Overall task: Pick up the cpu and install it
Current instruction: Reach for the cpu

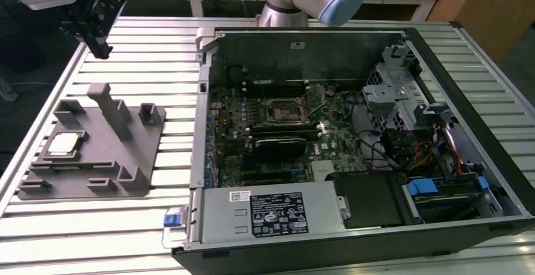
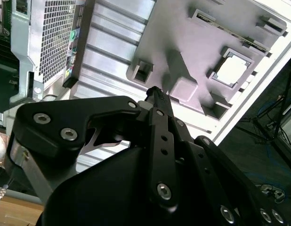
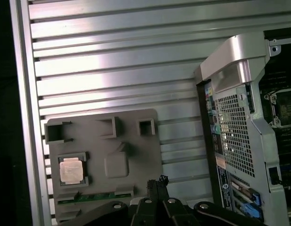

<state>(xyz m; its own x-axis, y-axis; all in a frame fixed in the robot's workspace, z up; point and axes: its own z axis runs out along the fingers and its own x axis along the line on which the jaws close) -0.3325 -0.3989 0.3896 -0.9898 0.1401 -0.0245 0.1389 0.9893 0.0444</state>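
Pincer (image 1: 102, 54) of the arm hangs in the air above the far corner of the table, with its two fingers pressed together and nothing between them. From where I stand, the task looks to be at its very beginning: no part of it is done yet, both the picking and the installing are left.

The cpu (image 1: 65, 145) lies flat, its pale metal top upward, in a square recess of the grey fixture block (image 1: 125, 156). Nothing touches it. Taking the exterior view as a clock face, the cpu is at about seven o'clock from the pincer and well apart from it, lower down on the table. In the second wrist view the closed fingertips (image 2: 155, 89) point toward the middle of the block, while the cpu (image 2: 233, 70) sits off to one side of that line, so I judge the pincer is not yet over the chip.

Around the cpu the block carries several upright posts and empty pockets. The block rests on the table (image 1: 159, 43) made of long aluminium slats. Beside the block, at about three o'clock from it in the exterior view, stands the opened computer case (image 1: 309, 46). Inside it, on the green board, the black-framed socket (image 1: 284, 110) is near the middle; it seems to hold no chip, though I cannot be sure of this.
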